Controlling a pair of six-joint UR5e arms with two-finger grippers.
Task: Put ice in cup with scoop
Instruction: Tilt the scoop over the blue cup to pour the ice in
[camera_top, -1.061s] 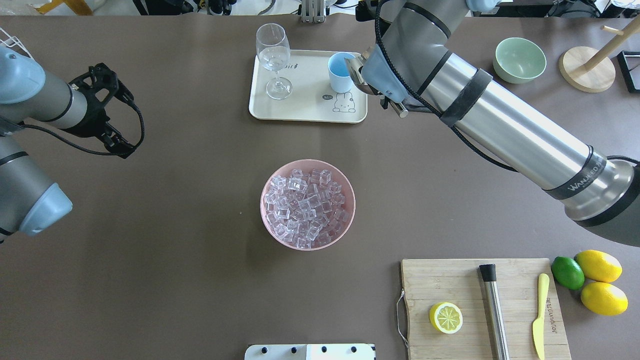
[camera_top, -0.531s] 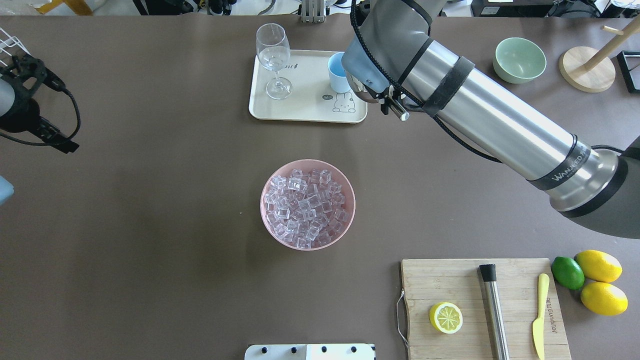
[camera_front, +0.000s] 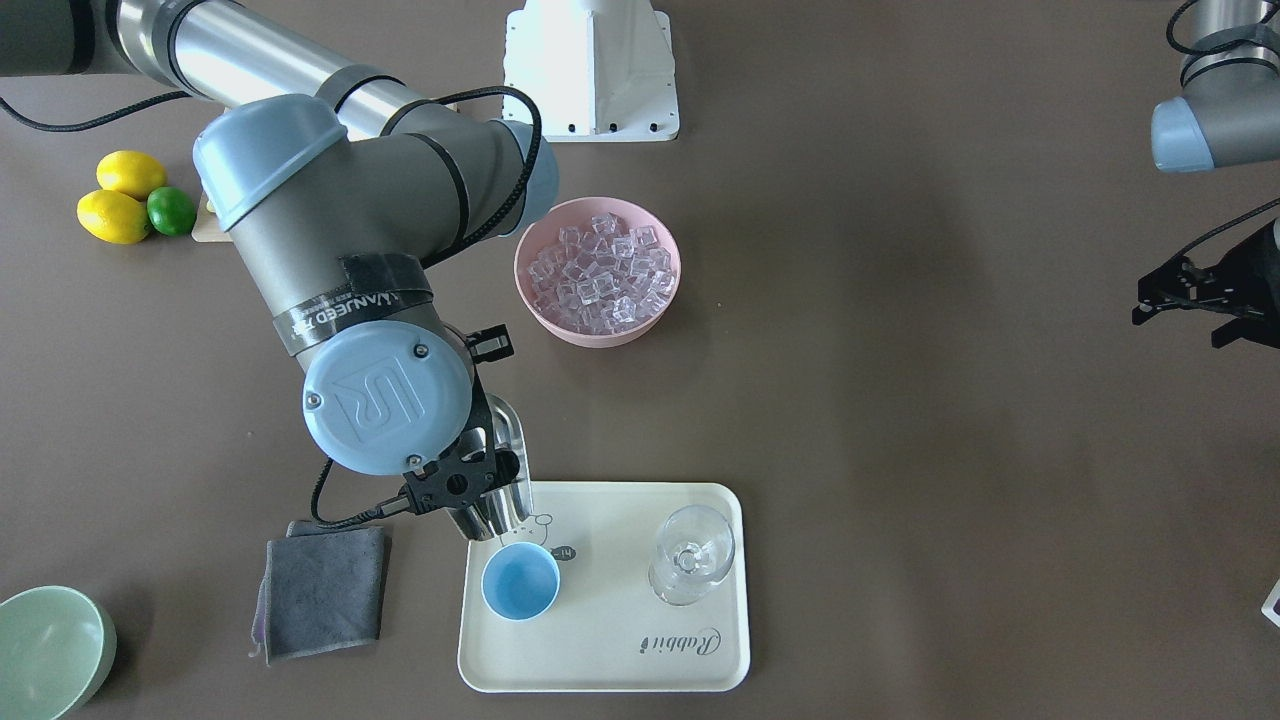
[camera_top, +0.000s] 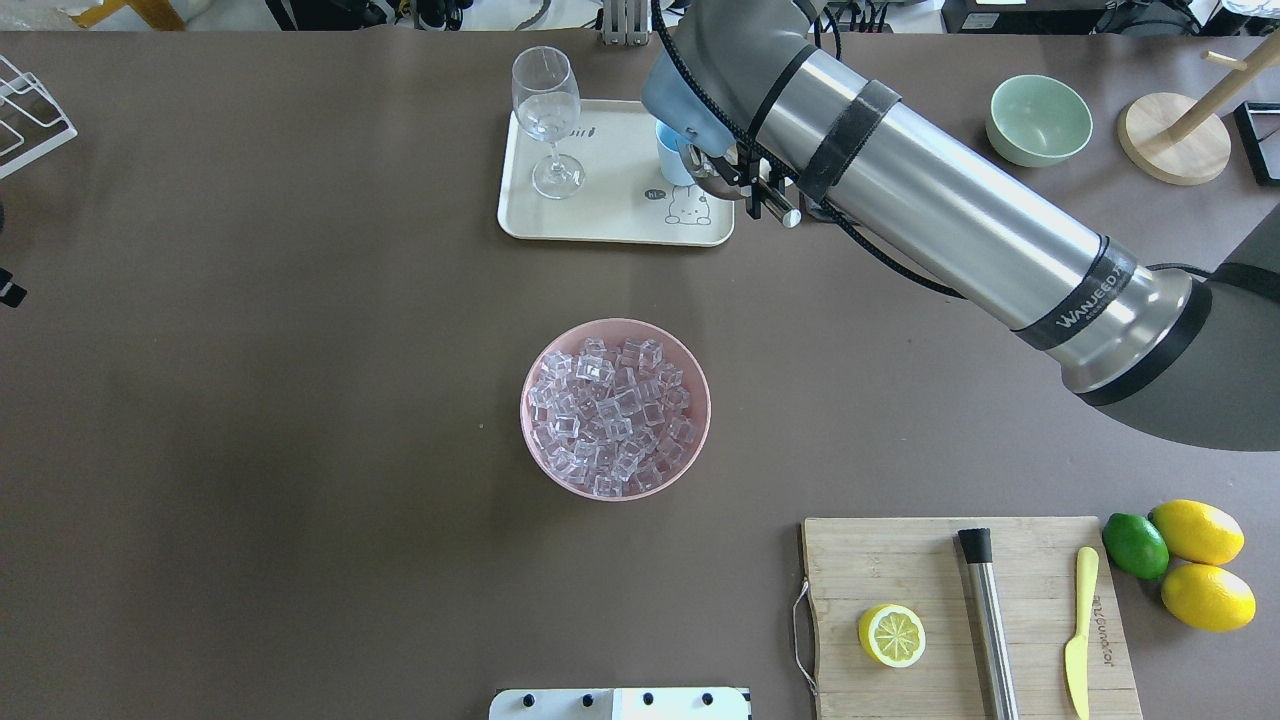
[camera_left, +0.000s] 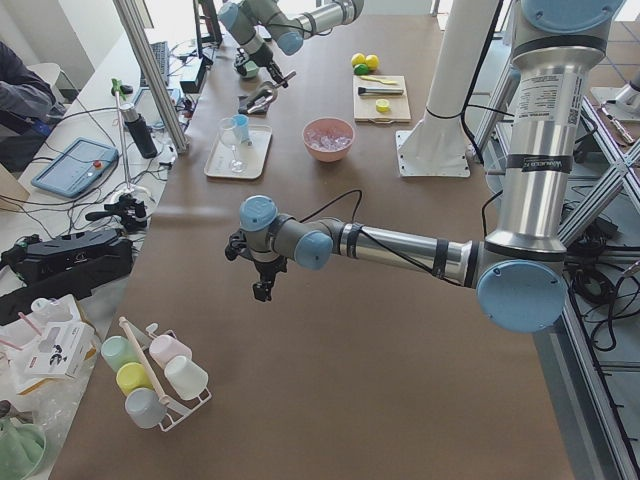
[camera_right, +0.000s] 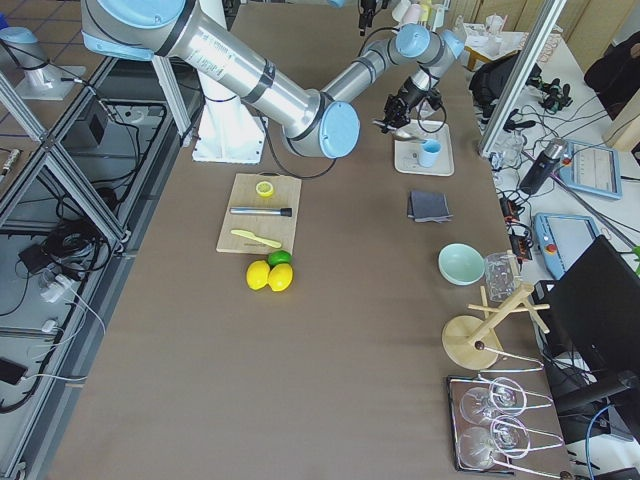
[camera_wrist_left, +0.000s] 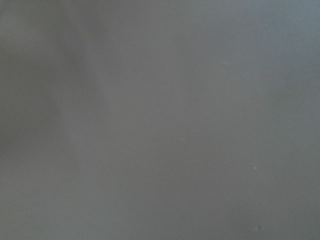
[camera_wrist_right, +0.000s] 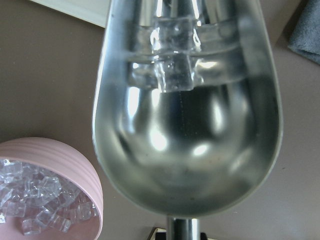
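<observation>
The brown surface (camera_top: 300, 400) carries a cream tray (camera_front: 600, 660) at the middle of its far edge, opposite the robot. The cup (camera_front: 520, 582) stands upright on the tray, at the tray's corner nearest the robot's right, beside a clear stemmed glass (camera_front: 690, 555). The right pincer (camera_front: 458, 488) is pinched onto the handle of the scoop (camera_front: 503, 462). The scoop is tilted, with its open mouth lowered to the cup's rim on the robot's side. The right wrist view shows a few cubes of ice (camera_wrist_right: 172, 75) lying in the trough close to the mouth. The rest of the ice (camera_top: 612, 415) fills a pink bowl (camera_front: 590, 335) at the centre of the surface. The left pincer (camera_front: 1165, 295) hangs above bare surface towards the robot's left end; whether it is spread or pressed together cannot be determined.
</observation>
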